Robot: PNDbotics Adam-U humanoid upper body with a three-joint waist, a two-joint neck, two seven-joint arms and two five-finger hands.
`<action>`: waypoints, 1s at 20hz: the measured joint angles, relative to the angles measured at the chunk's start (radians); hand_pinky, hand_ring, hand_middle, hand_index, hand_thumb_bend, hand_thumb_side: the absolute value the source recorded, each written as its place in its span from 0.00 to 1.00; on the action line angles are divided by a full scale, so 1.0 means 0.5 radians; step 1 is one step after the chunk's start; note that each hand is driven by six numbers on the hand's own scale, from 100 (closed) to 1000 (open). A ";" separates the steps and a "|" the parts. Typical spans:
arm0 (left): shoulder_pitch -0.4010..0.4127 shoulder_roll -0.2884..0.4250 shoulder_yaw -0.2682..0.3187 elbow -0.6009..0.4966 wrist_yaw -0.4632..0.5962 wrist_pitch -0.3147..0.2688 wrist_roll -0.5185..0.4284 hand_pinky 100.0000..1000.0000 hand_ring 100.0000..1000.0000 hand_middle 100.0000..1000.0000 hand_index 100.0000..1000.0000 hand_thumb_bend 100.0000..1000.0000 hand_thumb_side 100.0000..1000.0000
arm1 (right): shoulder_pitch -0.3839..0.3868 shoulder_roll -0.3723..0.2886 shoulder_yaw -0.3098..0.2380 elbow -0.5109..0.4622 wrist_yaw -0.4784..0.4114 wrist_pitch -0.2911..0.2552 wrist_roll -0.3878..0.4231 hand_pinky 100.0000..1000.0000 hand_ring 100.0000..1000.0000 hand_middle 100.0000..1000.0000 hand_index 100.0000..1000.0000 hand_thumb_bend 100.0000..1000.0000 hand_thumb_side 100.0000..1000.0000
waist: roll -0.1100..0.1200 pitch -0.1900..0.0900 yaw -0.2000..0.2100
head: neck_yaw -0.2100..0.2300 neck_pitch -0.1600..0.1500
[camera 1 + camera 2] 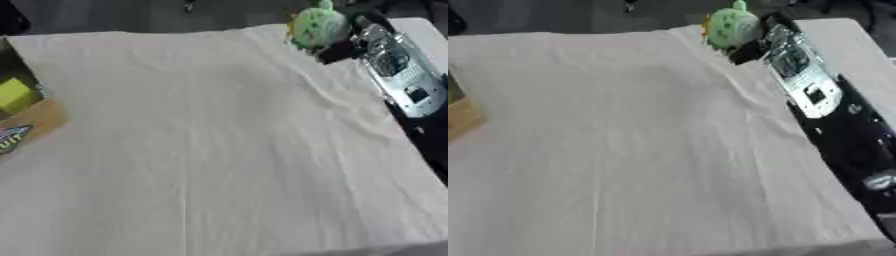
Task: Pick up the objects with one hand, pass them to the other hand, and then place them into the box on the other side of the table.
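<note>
A green plush toy (318,26) with a bit of orange at its side is held up in my right hand above the far right part of the white-clothed table (201,150). My right hand (339,50) is at the toy's lower right side, its dark fingers curled against it. The silver and black right forearm (802,80) runs in along the table's right edge. A brown cardboard box (39,117) stands at the left edge, with a yellow block (16,95) inside. My left hand shows in neither view.
A box flap with a colourful printed label (10,137) lies on the cloth at the left. The cloth has low wrinkles near the far right. Dark floor lies beyond the far edge and to the right.
</note>
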 measured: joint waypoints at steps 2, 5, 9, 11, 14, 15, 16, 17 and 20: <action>0.000 0.000 0.000 -0.009 0.005 -0.003 0.000 0.57 0.71 0.63 0.79 0.09 0.49 | 0.046 0.005 0.007 -0.149 0.020 -0.014 -0.102 0.65 0.50 0.42 0.51 0.00 0.00 | 0.005 0.000 -0.001 | 0.000 -0.001; -0.001 0.000 0.000 -0.022 0.007 -0.010 0.000 0.57 0.71 0.63 0.79 0.09 0.49 | 0.101 0.028 0.026 -0.303 0.029 -0.029 -0.236 0.64 0.49 0.42 0.50 0.00 0.00 | 0.011 0.000 -0.001 | 0.000 -0.002; -0.009 0.001 -0.001 -0.043 0.007 -0.023 -0.006 0.57 0.71 0.63 0.79 0.09 0.49 | 0.148 0.065 0.064 -0.390 0.000 -0.068 -0.382 0.63 0.48 0.41 0.50 0.00 0.00 | 0.014 0.000 -0.001 | 0.001 -0.009; -0.016 0.001 -0.001 -0.052 0.007 -0.028 -0.012 0.57 0.71 0.63 0.79 0.09 0.49 | 0.160 0.080 0.087 -0.404 -0.036 -0.111 -0.443 0.63 0.48 0.41 0.50 0.00 0.00 | 0.015 -0.001 -0.001 | 0.006 -0.011; -0.019 0.001 -0.002 -0.067 0.007 -0.036 -0.019 0.56 0.71 0.63 0.79 0.10 0.48 | 0.172 0.097 0.131 -0.400 -0.107 -0.175 -0.506 0.64 0.49 0.42 0.51 0.00 0.00 | 0.017 -0.001 0.002 | 0.008 -0.016; -0.022 0.001 -0.003 -0.069 0.007 -0.039 -0.022 0.56 0.71 0.62 0.79 0.10 0.48 | 0.172 0.101 0.148 -0.395 -0.133 -0.192 -0.524 0.64 0.49 0.42 0.51 0.00 0.00 | 0.018 -0.001 0.002 | 0.010 -0.016; -0.026 0.001 -0.006 -0.072 0.007 -0.040 -0.024 0.56 0.71 0.62 0.79 0.10 0.48 | 0.172 0.107 0.165 -0.384 -0.163 -0.209 -0.541 0.64 0.49 0.42 0.51 0.00 0.00 | 0.018 -0.001 0.003 | 0.012 -0.017; -0.031 0.001 -0.011 -0.078 0.007 -0.043 -0.027 0.56 0.71 0.62 0.79 0.10 0.48 | 0.171 0.114 0.182 -0.372 -0.194 -0.226 -0.558 0.64 0.48 0.42 0.51 0.00 0.00 | 0.018 -0.001 0.004 | 0.016 -0.018; -0.039 0.001 -0.017 -0.094 0.007 -0.054 -0.037 0.56 0.71 0.62 0.79 0.10 0.48 | 0.161 0.136 0.228 -0.324 -0.308 -0.289 -0.620 0.64 0.49 0.42 0.51 0.00 0.00 | 0.018 -0.001 0.007 | 0.026 -0.019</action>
